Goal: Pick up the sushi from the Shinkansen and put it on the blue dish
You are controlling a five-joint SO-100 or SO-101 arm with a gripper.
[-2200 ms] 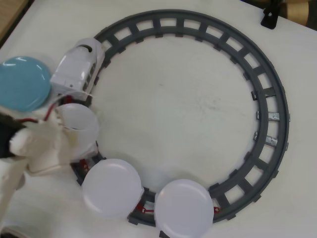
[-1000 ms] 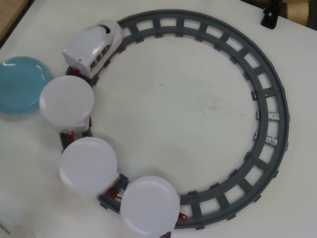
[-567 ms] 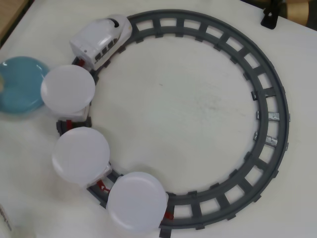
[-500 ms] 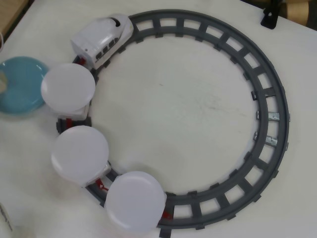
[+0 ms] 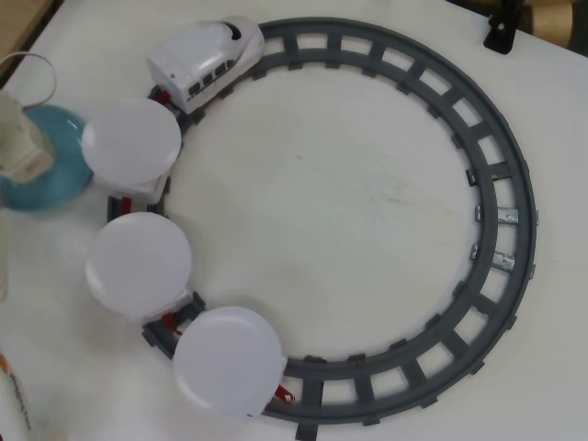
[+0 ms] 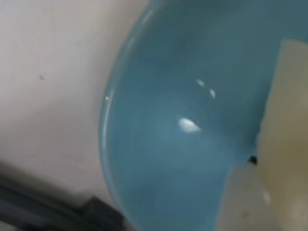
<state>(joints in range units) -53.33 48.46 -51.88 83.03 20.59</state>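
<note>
The white Shinkansen (image 5: 207, 62) stands on the track at the upper left, and its three cars carry round white plates (image 5: 131, 142) that are all bare. The blue dish (image 5: 57, 179) lies at the left edge. My gripper (image 5: 18, 138) hangs over the dish's left part, shut on a pale beige block, the sushi (image 5: 26, 154). In the wrist view the blue dish (image 6: 183, 120) fills the middle and right, its visible bottom bare. A cream finger (image 6: 286, 120) stands along the right edge and a blurred pale shape sits below it.
The grey circular track (image 5: 501, 184) rings the middle of the white table. A dark object (image 5: 503, 28) sits at the top right corner. An orange-marked part (image 5: 14, 404) shows at the bottom left edge.
</note>
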